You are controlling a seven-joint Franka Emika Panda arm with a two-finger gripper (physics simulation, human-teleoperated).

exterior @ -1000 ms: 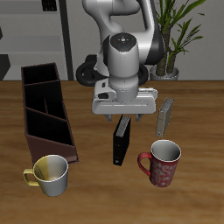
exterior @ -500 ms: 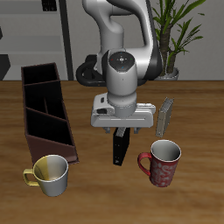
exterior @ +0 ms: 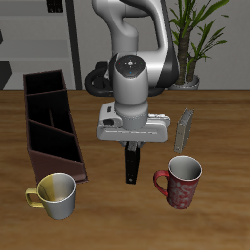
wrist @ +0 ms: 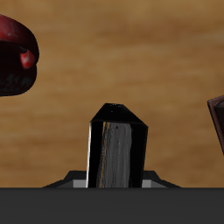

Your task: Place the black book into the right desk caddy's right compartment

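Pinching the black book [exterior: 132,164] at its top, the gripper [exterior: 133,145] is holding it upright mid-frame; keeping it vertical, it needs carrying to the caddy [exterior: 51,122] at frame left, into the squarish end compartment [exterior: 43,85].

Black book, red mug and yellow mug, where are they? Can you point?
black book [exterior: 132,168], exterior view, lower spine.
red mug [exterior: 183,184], exterior view, outer wall.
yellow mug [exterior: 59,198], exterior view, outer wall.
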